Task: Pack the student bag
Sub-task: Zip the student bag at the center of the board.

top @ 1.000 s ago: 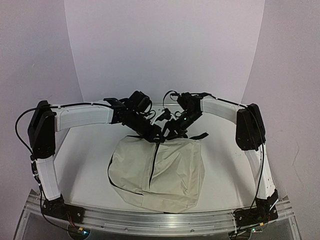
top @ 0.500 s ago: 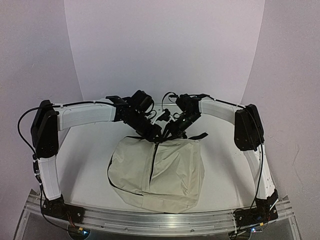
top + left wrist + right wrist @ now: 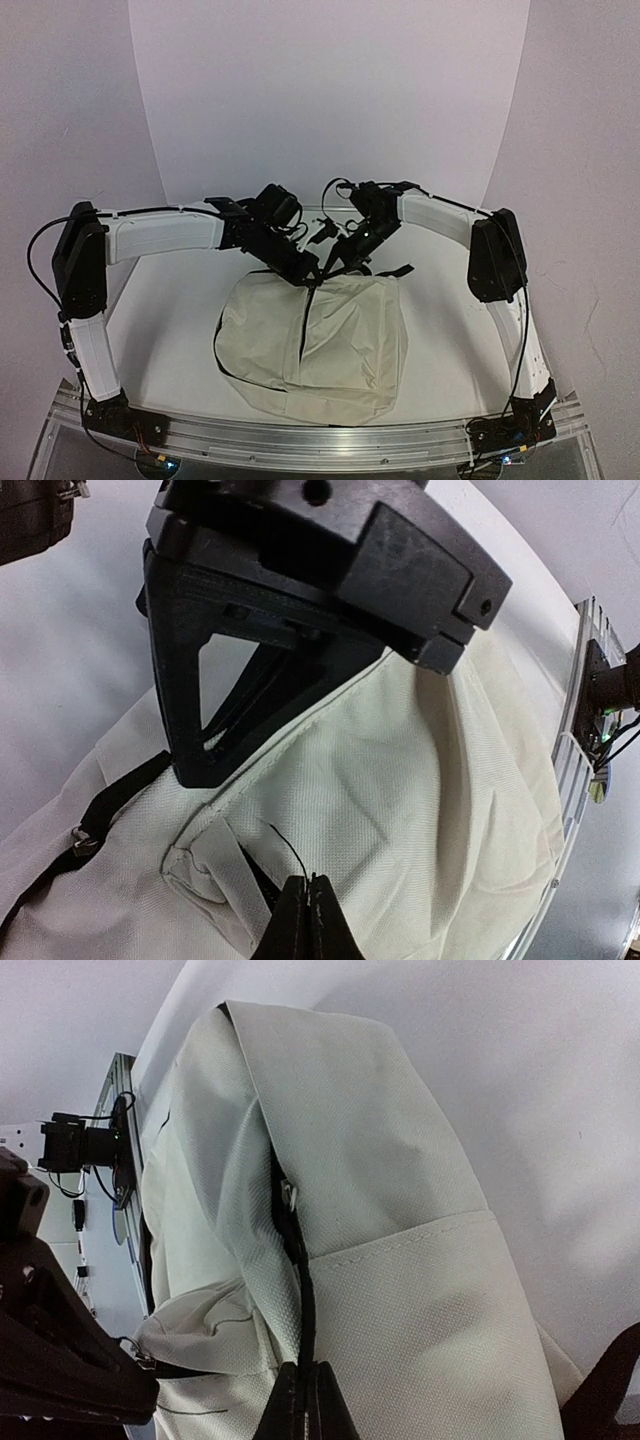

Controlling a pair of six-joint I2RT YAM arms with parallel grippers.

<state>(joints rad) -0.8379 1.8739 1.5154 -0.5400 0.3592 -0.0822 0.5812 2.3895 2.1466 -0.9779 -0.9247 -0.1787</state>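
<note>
The student bag (image 3: 318,340) is a cream fabric backpack lying flat mid-table, and both grippers meet at its far top edge. In the right wrist view a black zipper line runs down the student bag (image 3: 400,1290) from a metal slider (image 3: 290,1196). A black pull cord (image 3: 305,1300) leads from the slider into my right gripper (image 3: 305,1368), which is shut on it. My left gripper (image 3: 308,880) is shut over the cream fabric (image 3: 400,780), pinching a thin black thread (image 3: 285,845) at its tips. From above, the left gripper (image 3: 303,270) and right gripper (image 3: 337,266) sit close together.
A black strap (image 3: 398,271) trails from the bag's top right, another strap (image 3: 110,800) to its left. The right gripper's black body (image 3: 300,610) hangs just above the left gripper. The table's metal rail (image 3: 320,438) runs along the near edge, with curved white walls behind.
My right gripper has gone from open to shut, closing on the zipper pull cord. The left gripper has stayed shut, and both arms have barely shifted.
</note>
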